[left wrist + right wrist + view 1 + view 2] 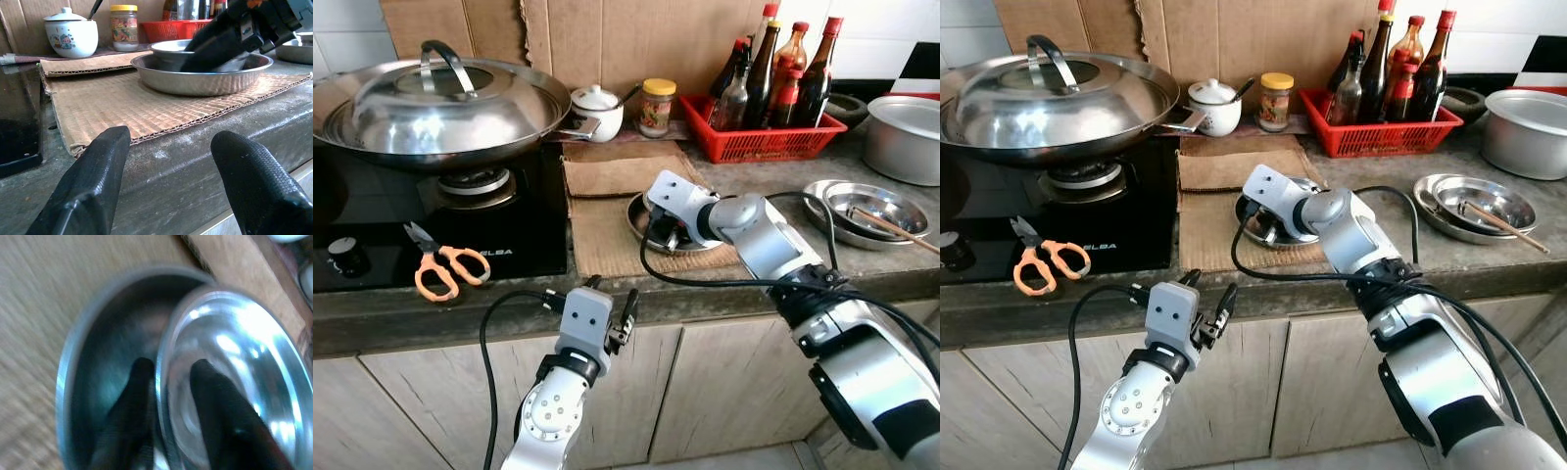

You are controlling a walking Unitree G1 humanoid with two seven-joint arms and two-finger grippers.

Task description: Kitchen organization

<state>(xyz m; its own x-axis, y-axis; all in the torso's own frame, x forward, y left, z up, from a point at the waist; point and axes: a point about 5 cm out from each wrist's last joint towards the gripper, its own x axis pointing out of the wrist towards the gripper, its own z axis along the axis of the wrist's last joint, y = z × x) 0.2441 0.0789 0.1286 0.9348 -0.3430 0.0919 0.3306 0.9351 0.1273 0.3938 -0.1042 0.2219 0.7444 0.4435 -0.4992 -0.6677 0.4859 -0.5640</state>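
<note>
the left pincer [607, 296] hangs idle with fingers apart, just short of the table [391, 315] edge. beyond it the right pincer [168, 382] is open around the rim of the small steel bowl [234, 377], which sits inside the shallow steel dish [203, 78] under it, on cardboard [597, 230]. judging by that, the step is lifting the bowl; next comes a steeply tilted rise clear of the dish

Right tool [168, 396] straddles the rim of a small steel bowl [244, 352], one finger [132, 401] outside, one inside, within a steel dish [73, 367] on cardboard [49, 279].
</note>
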